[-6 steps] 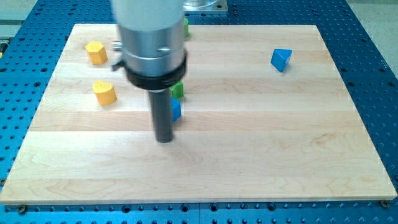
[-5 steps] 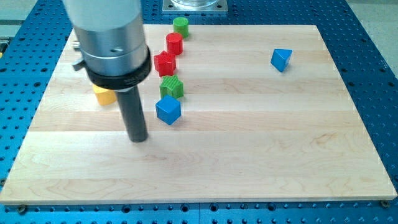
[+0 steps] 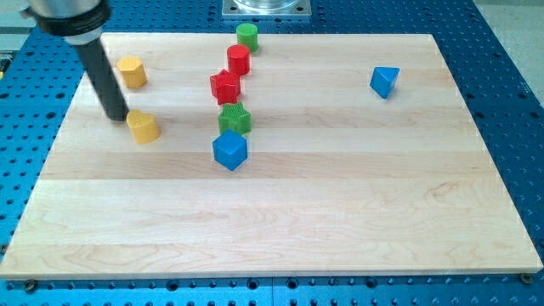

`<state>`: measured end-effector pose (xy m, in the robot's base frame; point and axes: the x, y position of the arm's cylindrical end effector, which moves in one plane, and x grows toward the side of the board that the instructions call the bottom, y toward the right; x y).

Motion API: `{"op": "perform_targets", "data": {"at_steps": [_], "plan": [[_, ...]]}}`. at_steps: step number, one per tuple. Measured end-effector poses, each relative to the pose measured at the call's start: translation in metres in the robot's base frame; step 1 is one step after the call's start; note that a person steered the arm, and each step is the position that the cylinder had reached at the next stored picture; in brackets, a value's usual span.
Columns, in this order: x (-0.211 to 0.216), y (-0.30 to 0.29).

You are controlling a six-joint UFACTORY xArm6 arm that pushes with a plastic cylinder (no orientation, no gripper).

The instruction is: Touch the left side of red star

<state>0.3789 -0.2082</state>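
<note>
The red star [image 3: 225,86] lies on the wooden board [image 3: 340,170], upper middle-left. My tip [image 3: 115,116] is at the view's left, well left of the red star, just left of a yellow block [image 3: 144,127] and below another yellow block [image 3: 131,71]. The tip is apart from the red star. A red cylinder [image 3: 238,59] sits just above the star, and a green star-like block [image 3: 235,118] just below it.
A green cylinder [image 3: 246,35] stands near the board's top edge. A blue cube [image 3: 229,150] sits below the green block. A blue block [image 3: 384,81] lies at the view's upper right. A metal mount [image 3: 266,7] shows at the top.
The rod has swept from the board's middle to the view's left and up, uncovering the red, green and blue blocks. The blocks have not visibly moved.
</note>
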Motion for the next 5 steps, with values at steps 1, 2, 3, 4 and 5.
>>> {"op": "perform_targets", "data": {"at_steps": [1, 2, 3, 4, 5], "plan": [[-0.013, 0.051], [-0.038, 0.079], [-0.051, 0.097], [-0.031, 0.110], [-0.031, 0.112]]}}
